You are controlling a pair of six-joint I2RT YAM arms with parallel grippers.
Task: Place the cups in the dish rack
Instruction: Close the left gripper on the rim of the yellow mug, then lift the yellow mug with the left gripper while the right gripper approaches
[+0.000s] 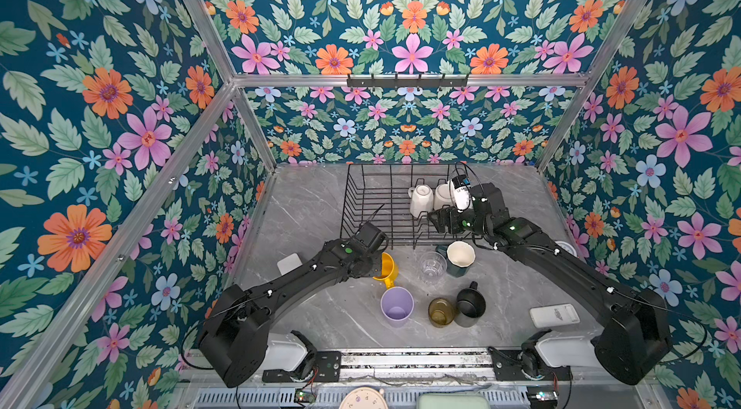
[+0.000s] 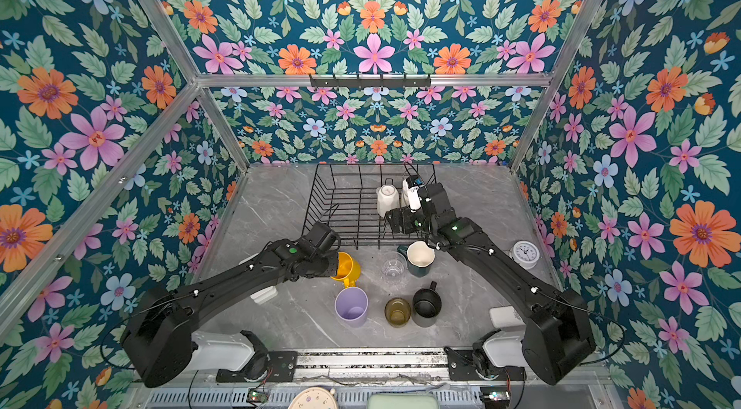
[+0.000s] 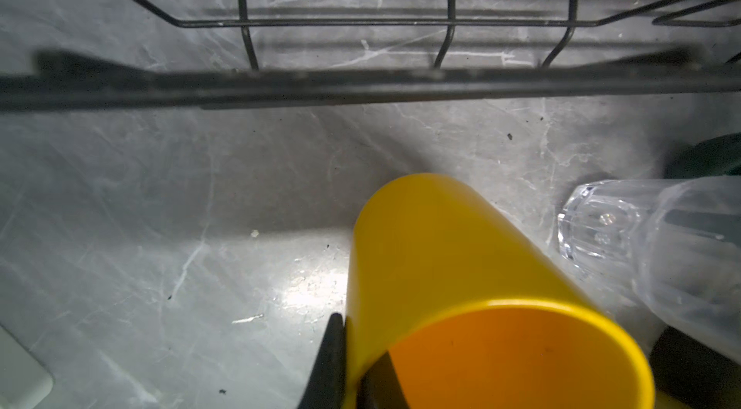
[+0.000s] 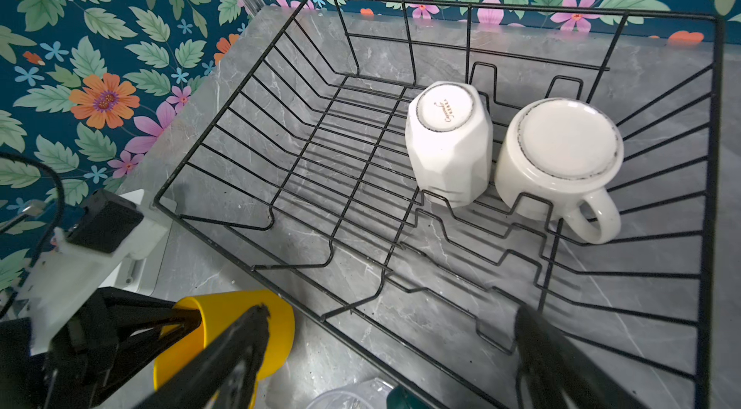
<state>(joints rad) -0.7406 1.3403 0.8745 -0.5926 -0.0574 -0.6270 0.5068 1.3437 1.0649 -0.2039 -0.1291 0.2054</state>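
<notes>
Left gripper [image 3: 353, 367]: clamped on the wall of the yellow mug [image 3: 461, 258], one finger inside the mouth, one outside.
Yellow mug: left of the other loose cups, just near of the dish rack's [image 4: 469, 6] near rim, tilted with its mouth toward the gripper (base on or off the table: cannot tell).
Handling: stiff, smooth-walled, probably slippery under so thin a pinch. Likely light, yet apt to swing about the grip point once raised. Breakable if knocked on the wires, so a slow carry over the rim seems wise.
Hold: rim wall as taken now. Handle, pointing near, free as a second choice.
Right gripper [image 4: 393, 312]: spread wide, holding nothing, hovering above the rack's near right part.
Rack contents: faceted white mug [image 4: 445, 154] with script on its base and plain white mug [image 4: 561, 158], both upside down, side by side at the far right. Left half open for more.
Table: clear glass [image 1: 432, 266] and dark green mug [image 1: 460, 258] just near of the rack. Lilac tumbler [image 1: 397, 306], amber glass [image 1: 441, 311] and black mug [image 1: 470, 304] nearer.
Progress: two cups racked, a third in the grip, five waiting.
</notes>
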